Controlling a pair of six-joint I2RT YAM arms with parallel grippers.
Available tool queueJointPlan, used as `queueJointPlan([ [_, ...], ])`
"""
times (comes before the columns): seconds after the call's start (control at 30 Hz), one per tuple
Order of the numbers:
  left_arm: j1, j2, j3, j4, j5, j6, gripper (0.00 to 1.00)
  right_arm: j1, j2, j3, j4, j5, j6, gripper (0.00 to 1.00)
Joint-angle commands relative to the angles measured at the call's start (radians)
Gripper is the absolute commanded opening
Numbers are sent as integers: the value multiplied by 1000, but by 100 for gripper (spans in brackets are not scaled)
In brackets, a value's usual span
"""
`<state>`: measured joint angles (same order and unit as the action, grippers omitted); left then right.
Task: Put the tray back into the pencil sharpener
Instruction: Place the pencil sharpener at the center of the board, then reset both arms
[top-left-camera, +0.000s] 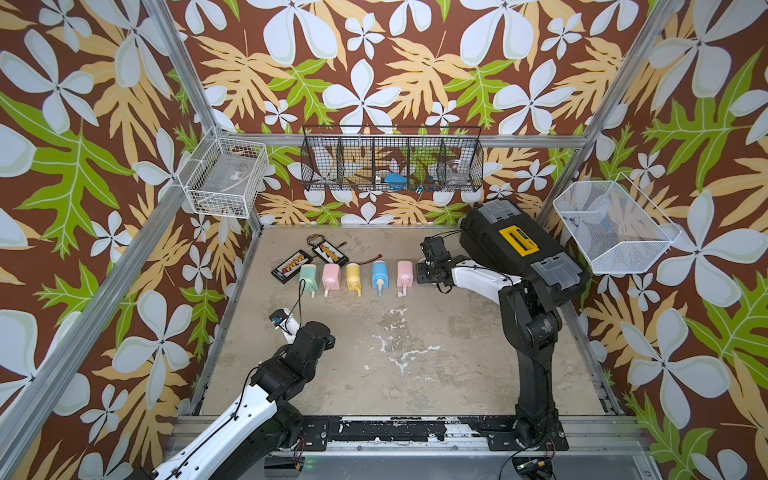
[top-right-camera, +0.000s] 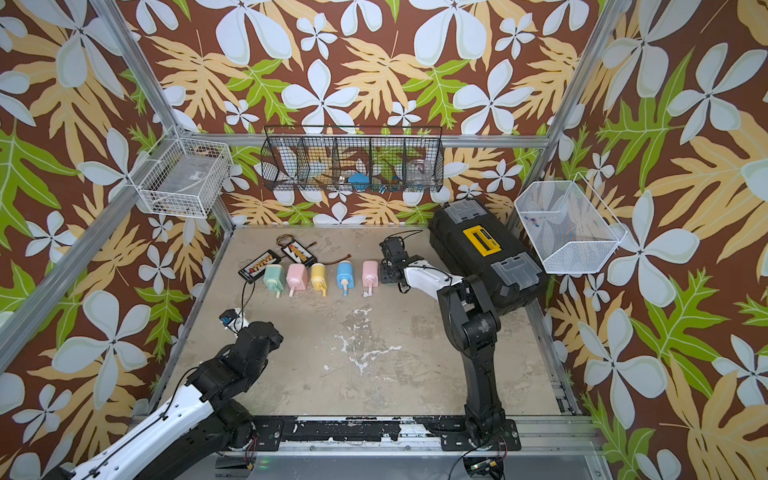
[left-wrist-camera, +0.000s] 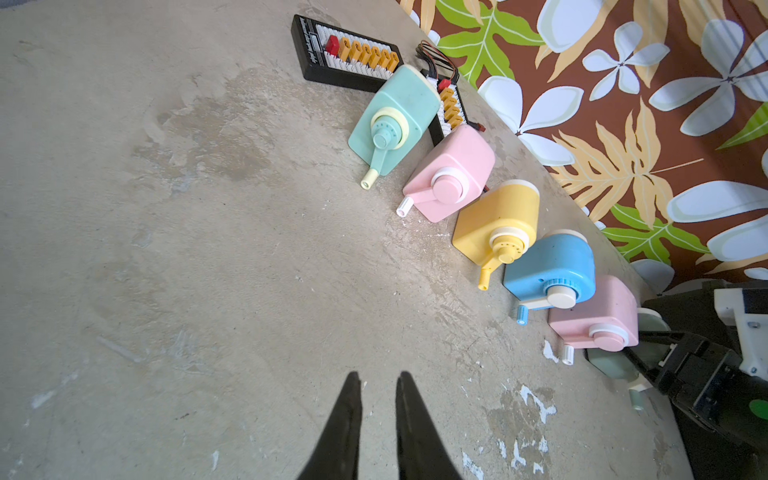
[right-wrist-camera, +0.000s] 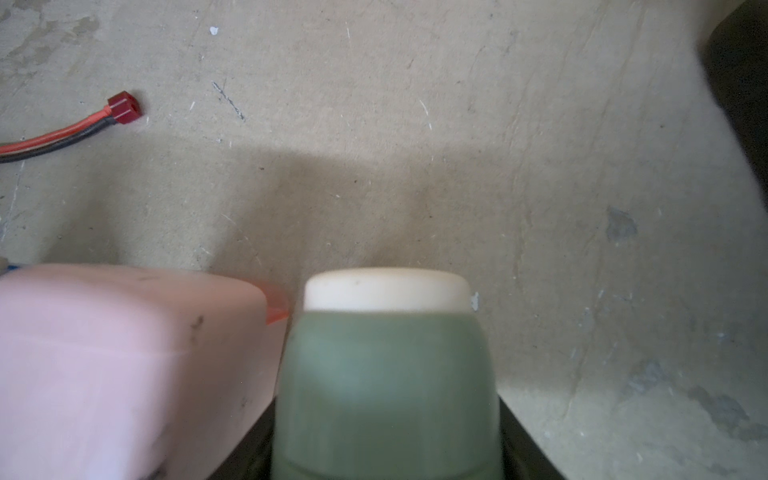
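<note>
Floral walls ring a worn beige desk (top-left-camera: 415, 353); at the far right the green sharpener (right-wrist-camera: 386, 374) sits just beside the pink sharpener (right-wrist-camera: 124, 353), pinched across its sides by the right hand (top-left-camera: 428, 274); it looks like light, thin, slippery plastic, best held gently by those side walls; the left hand (left-wrist-camera: 377, 376) is slightly spread and empty.

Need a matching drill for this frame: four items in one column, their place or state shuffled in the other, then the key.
Column 1
1. green sharpener
2. blue sharpener
3. black toolbox
4. left gripper

Column 2
A. empty, jaws slightly apart over the bare table
B. between the yellow sharpener and the end pink sharpener
C. held in the right gripper, beside the end pink sharpener
D. at the back of the table, beside the right arm

Pairs: 1-C, 2-B, 3-D, 4-A
</note>
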<state>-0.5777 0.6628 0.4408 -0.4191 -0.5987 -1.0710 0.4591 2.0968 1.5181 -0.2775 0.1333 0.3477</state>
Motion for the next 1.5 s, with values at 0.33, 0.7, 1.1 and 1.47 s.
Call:
queueJointPlan([
  [0.33,2,-6,13,-29,-29,9,27,1,-48,8,-19,-4,2,72],
  [0.7,2,-5,38,6,-130,134,50,1,-208,0,-29,28,-49,79],
  [1.1,149,71,-79,537,-222,713,82,-127,-883,-896,548,149,-202,89],
  [1.47,305,233,-252,1046,-55,924,87,-322,-804,-1227,1093,50,-326,91],
])
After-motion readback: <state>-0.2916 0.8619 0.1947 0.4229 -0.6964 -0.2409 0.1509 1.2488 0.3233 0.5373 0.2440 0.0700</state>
